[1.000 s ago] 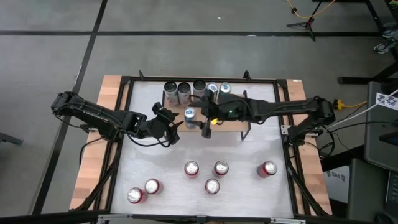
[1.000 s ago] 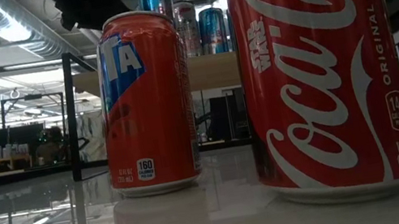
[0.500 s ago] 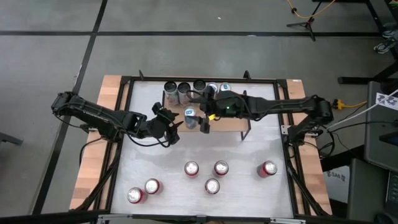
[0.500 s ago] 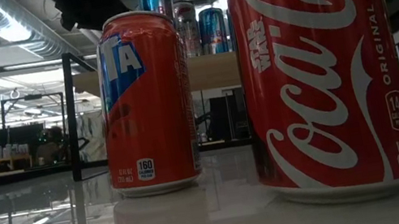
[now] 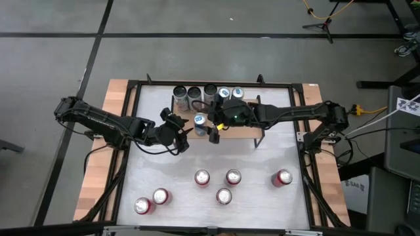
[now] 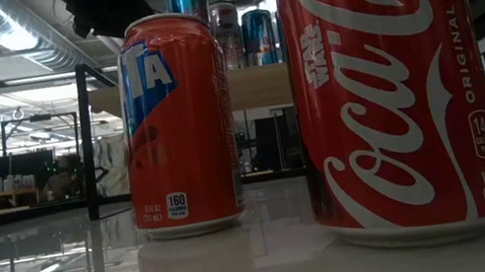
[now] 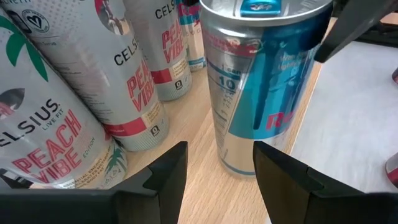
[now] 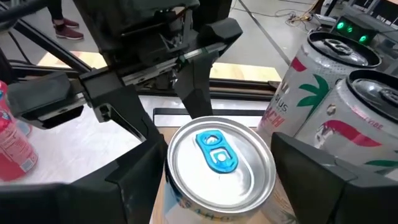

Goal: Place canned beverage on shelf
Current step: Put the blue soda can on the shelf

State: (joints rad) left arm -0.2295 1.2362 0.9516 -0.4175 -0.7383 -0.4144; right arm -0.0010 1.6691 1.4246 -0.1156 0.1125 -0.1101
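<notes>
High view: right gripper [image 5: 210,130] reaches over the shelf [image 5: 244,134] from my right, with the blue-tab can [image 5: 199,120] just beside its fingers at the near-left end of the plank; left gripper [image 5: 178,133] waits close on the can's other side. Six red cans [image 5: 201,177] stand well apart from both tools on the table [image 5: 262,203].

Low view: two red cans fill the front; shelf plank and its cans show behind. I cannot tell anything about the grippers here.

Left wrist view: my left fingers [image 7: 161,180] stand apart and hold nothing; the blue-and-silver can sits upright on the wood straight ahead, Celsius cans [image 7: 140,68] just beside it.

Right wrist view: my right fingers [image 8: 140,180] are spread on either side of the can's top, and I cannot tell whether they touch it.

Risk: I judge the can sits near the plank's edge, so a sideways pull-away could tip it off or knock it into its neighbours. The left gripper is near enough to be clipped.
</notes>
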